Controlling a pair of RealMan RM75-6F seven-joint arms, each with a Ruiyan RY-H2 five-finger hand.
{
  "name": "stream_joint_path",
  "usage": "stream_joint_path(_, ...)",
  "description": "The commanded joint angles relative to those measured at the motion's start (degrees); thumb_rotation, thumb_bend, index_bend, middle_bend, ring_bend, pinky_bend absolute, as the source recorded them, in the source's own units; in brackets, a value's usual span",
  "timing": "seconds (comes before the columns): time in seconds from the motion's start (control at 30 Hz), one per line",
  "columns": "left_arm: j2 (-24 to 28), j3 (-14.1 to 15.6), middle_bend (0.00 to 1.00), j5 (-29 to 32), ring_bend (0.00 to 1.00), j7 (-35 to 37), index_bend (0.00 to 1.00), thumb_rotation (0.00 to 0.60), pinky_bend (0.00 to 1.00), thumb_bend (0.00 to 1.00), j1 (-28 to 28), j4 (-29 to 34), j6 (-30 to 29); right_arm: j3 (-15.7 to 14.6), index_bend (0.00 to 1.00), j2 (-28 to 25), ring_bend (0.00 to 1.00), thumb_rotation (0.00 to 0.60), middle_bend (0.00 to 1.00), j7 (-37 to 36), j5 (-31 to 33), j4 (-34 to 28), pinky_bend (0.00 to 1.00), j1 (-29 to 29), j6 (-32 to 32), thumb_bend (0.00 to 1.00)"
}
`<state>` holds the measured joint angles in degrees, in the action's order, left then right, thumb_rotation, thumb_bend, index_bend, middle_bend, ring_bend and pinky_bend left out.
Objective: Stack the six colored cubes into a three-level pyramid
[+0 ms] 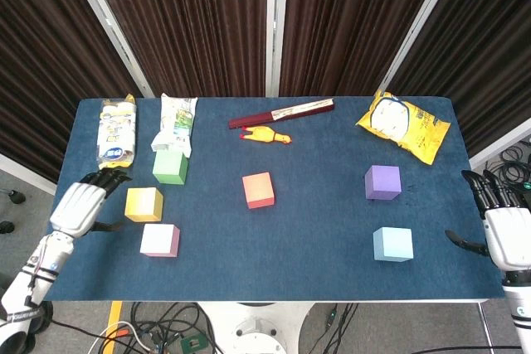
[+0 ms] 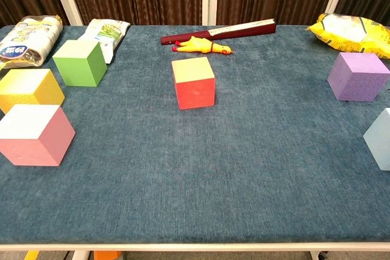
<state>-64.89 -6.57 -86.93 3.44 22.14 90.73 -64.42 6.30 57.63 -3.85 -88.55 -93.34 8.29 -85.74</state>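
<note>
In the head view, the left robot hand (image 1: 77, 206) is over the left edge of the blue surface (image 1: 315, 230), fingers spread and empty, just beside the yellow cube (image 1: 143, 204) but not touching it. The pink cube (image 1: 159, 240) sits nearer the front edge, the green cube (image 1: 170, 167) behind the yellow one, close to two snack packs (image 1: 177, 122). The red cube (image 1: 258, 190) sits mid-surface. The purple cube (image 1: 382, 182) and light blue cube (image 1: 392, 244) lie toward the right edge. The right robot hand (image 1: 504, 230) is off the right edge, fingers apart, holding nothing. In the chest view neither robot hand shows; all six cubes rest singly on the surface, with a toy chicken (image 2: 201, 45) and a dark red stick (image 2: 217, 31) near the back edge.
</note>
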Motion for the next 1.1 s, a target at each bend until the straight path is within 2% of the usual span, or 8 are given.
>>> stream_joint_path(0.03,-1.75,-0.83,0.19,1.38,0.14,3.82,0.23,0.6,0.26,0.0,5.54,-3.15,7.37,-0.06,0.0,-0.41,0.04,0.6,0.12,-0.07,0.11,-0.25,0.19,-0.12,0.01,0.01)
stream_joint_path(0.27,-3.06,0.0,0.19,5.44,0.14,3.0,0.21,0.6,0.27,0.0,7.17,-4.0,11.32,-0.24,0.0,-0.83,0.04,0.6,0.12,-0.07,0.71,-0.6,0.19,-0.21,0.59,0.01)
stream_joint_path(0.53,-4.28,1.56,0.19,6.97,0.16,2.97,0.21,0.6,0.28,0.0,6.74,-3.84,11.37,-0.54,0.0,-0.39,0.04,0.6,0.12,0.02,0.81,-0.59,0.19,-0.23,0.93,0.01)
stream_joint_path(0.87,-8.39,1.62,0.2,8.48,0.17,4.77,0.24,0.6,0.29,0.01,7.56,-8.61,11.78,-0.9,0.0,-0.07,0.04,0.6,0.12,0.08,0.98,-0.72,0.19,-0.7,0.72,0.01)
stream_joint_path(1.0,-9.35,1.69,0.23,9.0,0.18,5.11,0.26,0.6,0.31,0.04,7.92,-10.02,12.18,-1.1,0.0,0.01,0.04,0.6,0.12,0.02,0.81,-0.68,0.19,-0.96,0.45,0.01)
stream_joint_path(1.1,-10.42,1.74,0.29,8.97,0.25,6.02,0.32,0.6,0.38,0.1,8.09,-11.29,12.15,-1.18,0.0,0.05,0.04,0.6,0.12,-0.03,0.85,-0.65,0.19,-1.08,0.42,0.01)
